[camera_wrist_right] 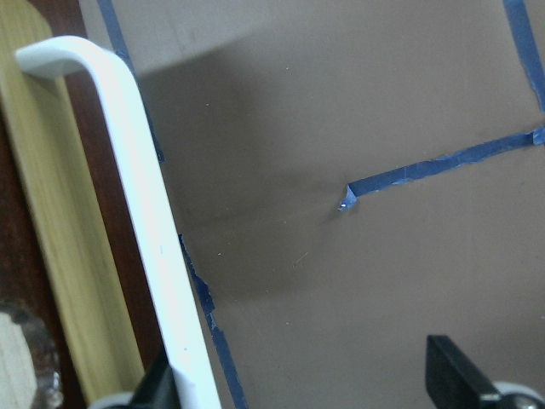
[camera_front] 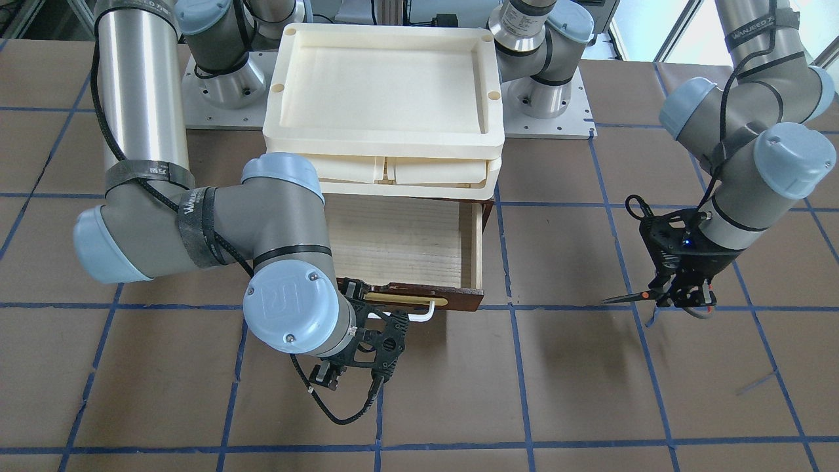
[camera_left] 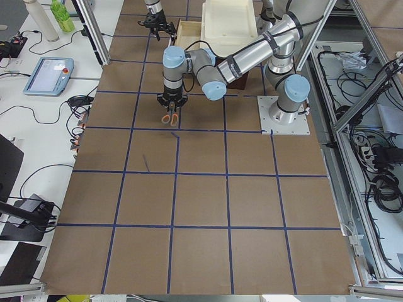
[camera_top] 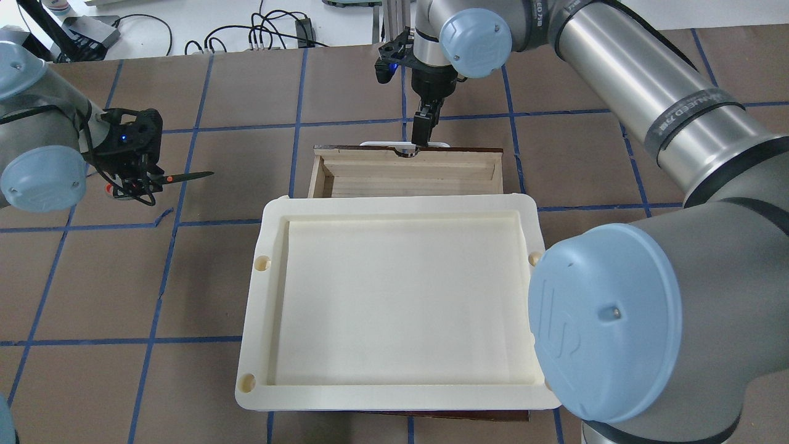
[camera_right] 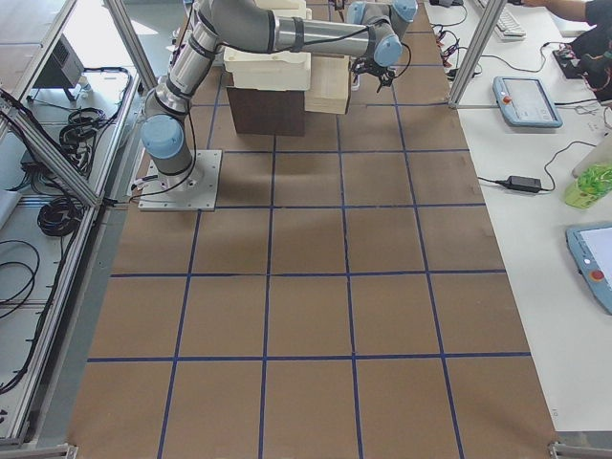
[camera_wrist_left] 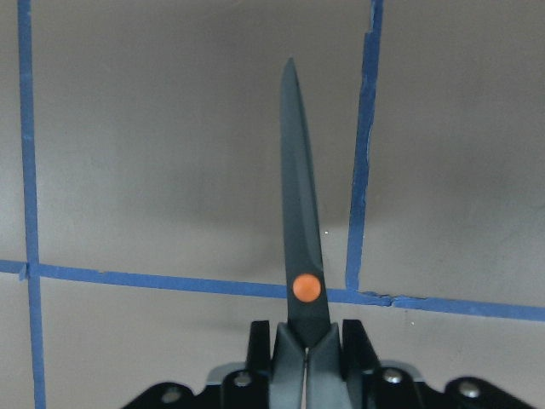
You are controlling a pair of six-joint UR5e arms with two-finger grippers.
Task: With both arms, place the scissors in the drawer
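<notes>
Gripping left claw [camera_front: 682,297]: clamped on the scissors [camera_wrist_left: 300,213] at the handles, above the desk [camera_front: 590,393].
Right claw [camera_top: 415,145]: spread wide, drawer handle [camera_wrist_right: 145,213] seemingly just inside one finger.
Drawer [camera_front: 459,299]: open, well apart from scissors.

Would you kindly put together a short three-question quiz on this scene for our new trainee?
1. True or false: the dark brown wooden drawer with the pale interior is pulled open.
2. Fill in: the right gripper has its fingers open at the drawer's white bar ____.
3. Where are the small dark-bladed scissors with the orange pivot dot? A, inside the drawer; B, held by the left gripper; C, held by the right gripper.
Key: 1 true; 2 handle; 3 B.
</notes>
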